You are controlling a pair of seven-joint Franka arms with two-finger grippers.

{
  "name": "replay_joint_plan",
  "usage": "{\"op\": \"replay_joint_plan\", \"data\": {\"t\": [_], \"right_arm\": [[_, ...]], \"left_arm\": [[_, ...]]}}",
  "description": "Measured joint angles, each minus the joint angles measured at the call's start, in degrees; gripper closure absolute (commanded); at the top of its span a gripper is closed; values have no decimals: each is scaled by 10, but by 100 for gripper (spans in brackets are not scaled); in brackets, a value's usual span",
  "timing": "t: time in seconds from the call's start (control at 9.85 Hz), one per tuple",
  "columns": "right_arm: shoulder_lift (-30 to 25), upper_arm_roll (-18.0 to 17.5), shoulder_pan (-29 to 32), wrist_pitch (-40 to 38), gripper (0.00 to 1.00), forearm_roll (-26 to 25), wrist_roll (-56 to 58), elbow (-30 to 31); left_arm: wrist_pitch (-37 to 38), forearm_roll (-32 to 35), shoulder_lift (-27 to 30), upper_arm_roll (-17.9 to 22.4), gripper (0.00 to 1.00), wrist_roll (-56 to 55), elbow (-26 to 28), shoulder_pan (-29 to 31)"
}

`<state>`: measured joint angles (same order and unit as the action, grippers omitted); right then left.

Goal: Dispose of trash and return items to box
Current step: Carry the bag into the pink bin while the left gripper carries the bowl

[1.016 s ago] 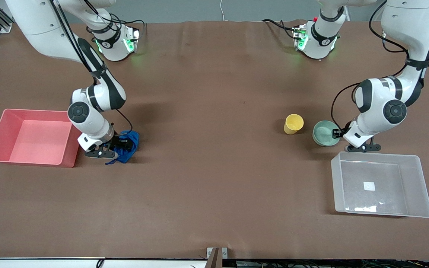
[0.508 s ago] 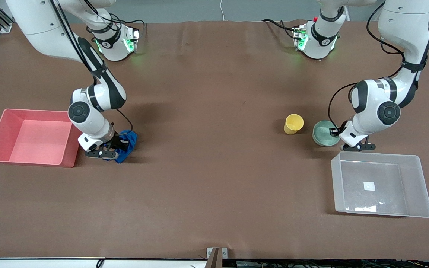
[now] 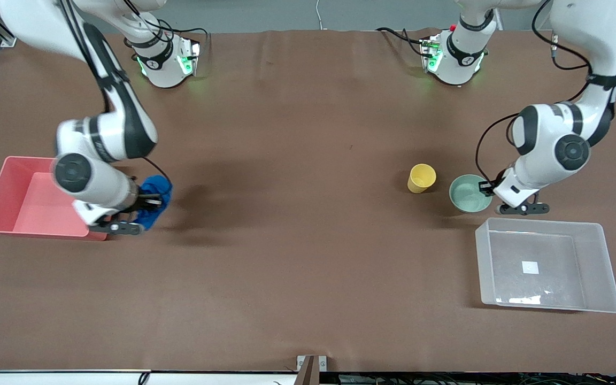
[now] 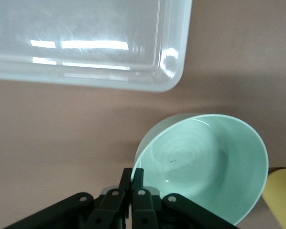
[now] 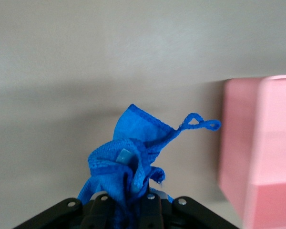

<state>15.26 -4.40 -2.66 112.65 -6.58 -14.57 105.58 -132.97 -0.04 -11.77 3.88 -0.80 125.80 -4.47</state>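
A matte brown cloth covered the wide tabletop [image 3: 297, 256], evenly lit with soft shadows, while a grey floor showed beyond its top edge and a metal bracket [image 3: 311, 362] clipped its near edge.

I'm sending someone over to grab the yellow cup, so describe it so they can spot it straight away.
Start at the clear plastic box at the left arm's end of the table. Just farther from the front camera sits a mint-green bowl, its rim pinched by the left claw. The yellow cup stands upright beside that bowl, toward the table's middle; it is narrower, bright yellow, and nothing touches it.
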Motion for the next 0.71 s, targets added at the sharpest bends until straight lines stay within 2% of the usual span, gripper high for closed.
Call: {"op": "replay_joint_plan", "data": {"t": [0.1, 0.3, 0.41, 0.51, 0.71], "right_arm": [[-20, 15, 18, -29, 98, -1, 51, -16], [-34, 103, 37, -29, 97, -1, 198, -12], [-30, 151, 43, 6, 97, 0, 269, 6], [-26, 184, 48, 72, 97, 1, 316, 44], [-9, 199, 55, 236, 96, 1, 332, 146]], "left_arm": [[47, 0, 17, 1, 100, 0, -35, 0], [102, 0, 19, 14, 100, 1, -131, 2], [107, -8, -1, 27, 100, 12, -180, 3], [109, -18, -36, 43, 100, 27, -230, 3], [110, -48, -139, 85, 99, 59, -332, 6]]}}
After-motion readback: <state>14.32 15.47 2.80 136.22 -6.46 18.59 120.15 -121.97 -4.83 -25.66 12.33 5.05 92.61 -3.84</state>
